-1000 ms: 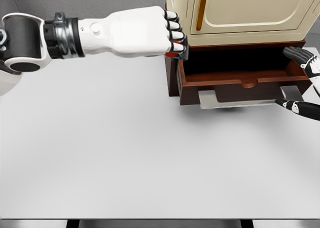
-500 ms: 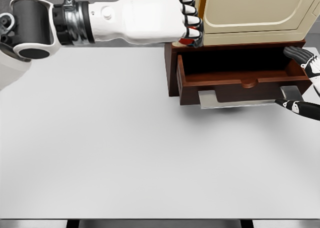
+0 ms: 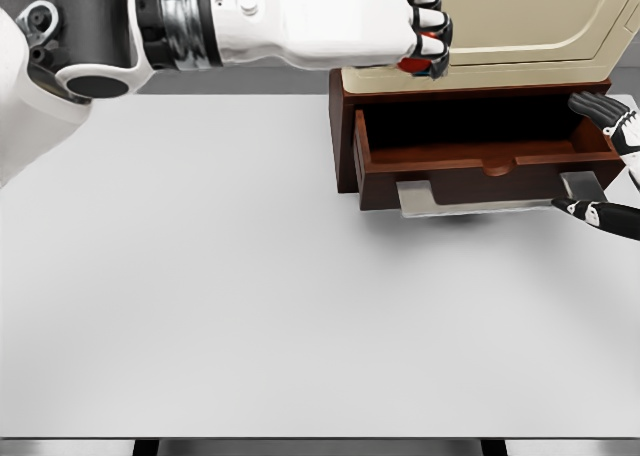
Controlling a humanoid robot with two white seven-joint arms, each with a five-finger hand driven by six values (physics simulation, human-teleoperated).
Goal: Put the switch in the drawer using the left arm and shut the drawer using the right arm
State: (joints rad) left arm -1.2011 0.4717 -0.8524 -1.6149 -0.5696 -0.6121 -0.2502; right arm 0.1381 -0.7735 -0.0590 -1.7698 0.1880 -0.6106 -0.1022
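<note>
Left hand [image 3: 400,21]: fingers curled tight around the switch [image 3: 418,63], only a red sliver visible at the fingertips; held above the back left of the drawer [image 3: 485,161], in front of the cream cabinet [image 3: 500,26]. Right hand [image 3: 610,161]: at the drawer's right end, fingers spread, gripping nothing. Table [image 3: 250,306]: plain white, grey wall behind. Drawer: pulled open, dark interior, contents not discernible; metal handle [image 3: 490,198] on front.
</note>
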